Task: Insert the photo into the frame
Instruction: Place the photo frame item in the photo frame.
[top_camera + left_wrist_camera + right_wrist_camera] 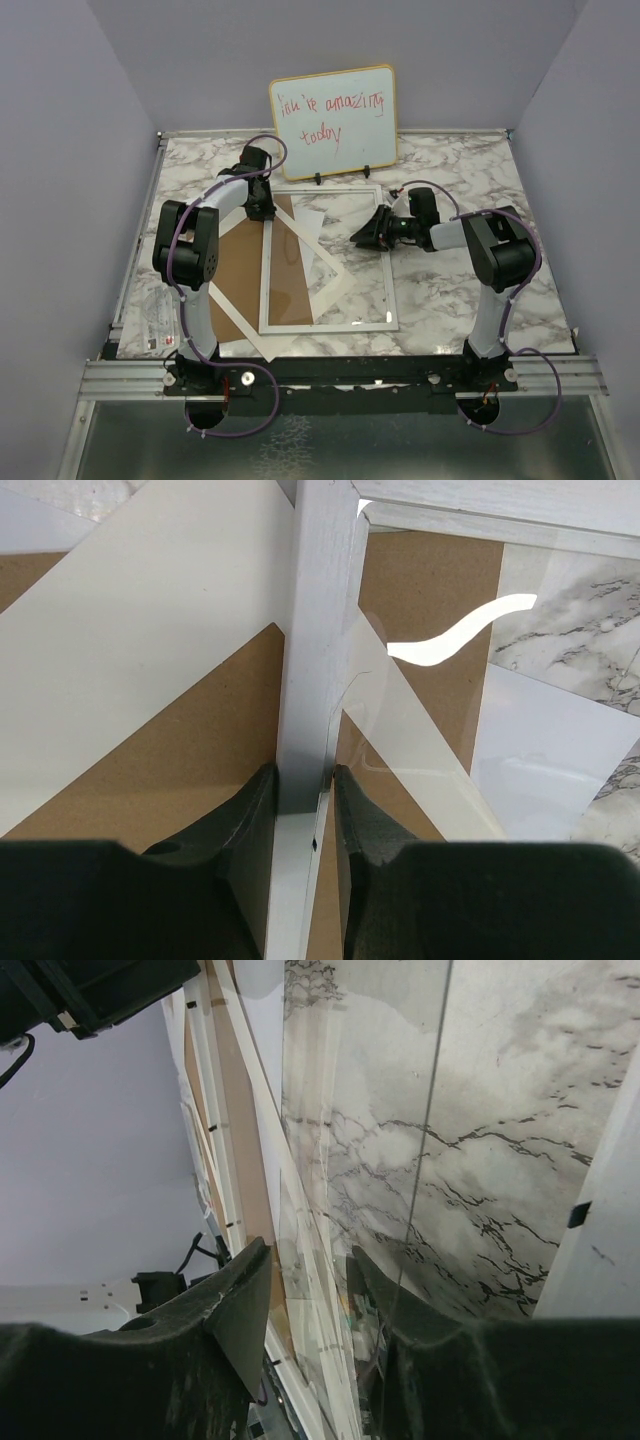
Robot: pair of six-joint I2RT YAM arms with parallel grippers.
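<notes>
Left tool clamped on frame left rim, near far corner. Right tool fingers apart, clear pane edge between. Photo, apparently white side up, lies inside frame. Risk: narrow rim pinch slips, frame drops, shoves photo and mat askew.

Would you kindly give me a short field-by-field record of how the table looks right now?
frame: flat on the table, near its middle
left gripper: closed on the frame's left rim, near the far corner
right gripper: open, above the frame's right half
brown board: under the frame, skewed
whiteboard: upright at the back
</notes>
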